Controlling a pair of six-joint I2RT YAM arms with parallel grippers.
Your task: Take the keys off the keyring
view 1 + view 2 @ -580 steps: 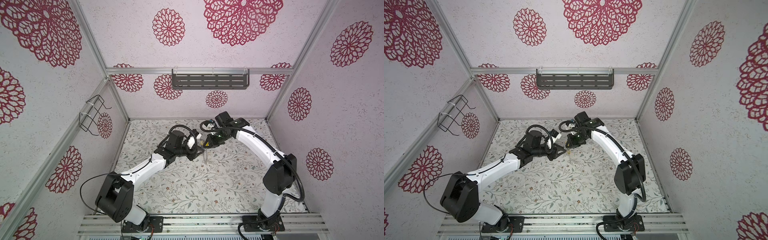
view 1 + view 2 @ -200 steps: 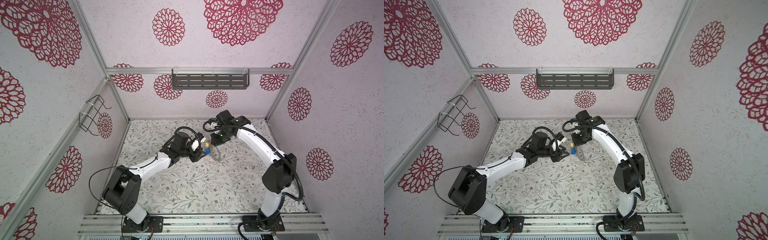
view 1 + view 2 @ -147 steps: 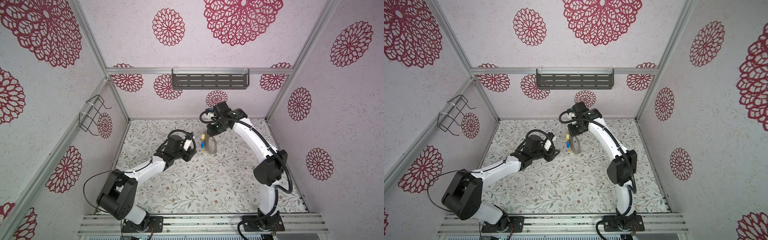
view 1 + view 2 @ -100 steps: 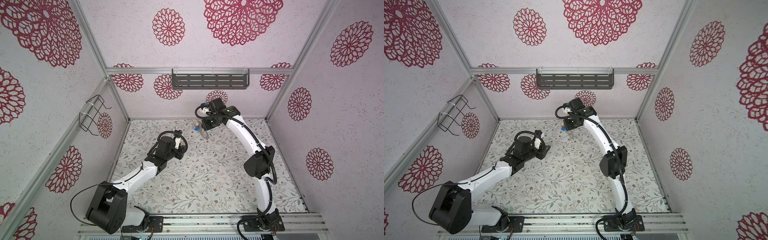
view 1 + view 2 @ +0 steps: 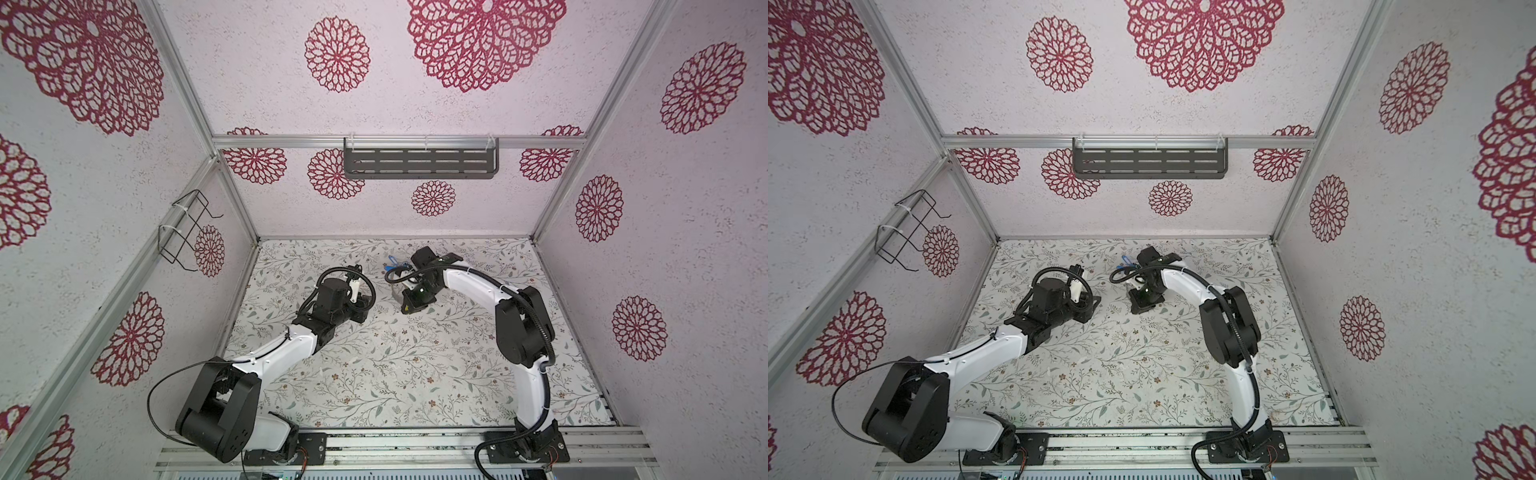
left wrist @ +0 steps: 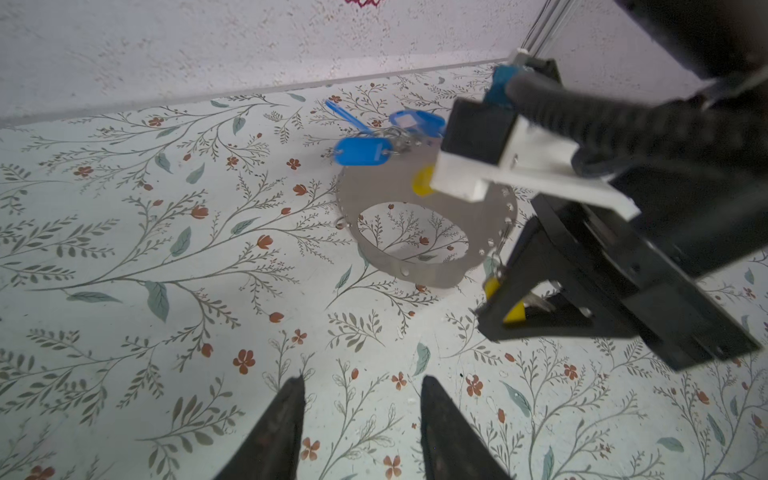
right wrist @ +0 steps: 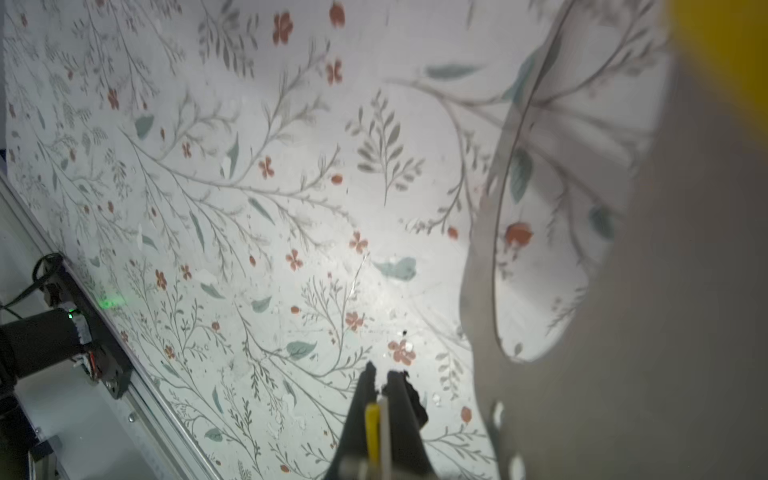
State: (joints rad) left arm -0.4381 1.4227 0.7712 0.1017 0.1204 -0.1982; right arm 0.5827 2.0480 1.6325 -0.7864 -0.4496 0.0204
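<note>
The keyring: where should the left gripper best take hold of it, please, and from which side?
Probably the bare near band of the keyring, jaws across its faces, straight from the left gripper. No keys hang there; the blue keys crowd its far edge; the right gripper holds a yellow key.

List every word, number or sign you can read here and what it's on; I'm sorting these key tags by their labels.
No text is readable in any view.
Blue key tag, white label window: blurred, no writing made out.
Second blue key tag: too blurred to read anything.
Yellow key tag in the right gripper: only its edge shows.
Keyring: no marking seen.
</note>
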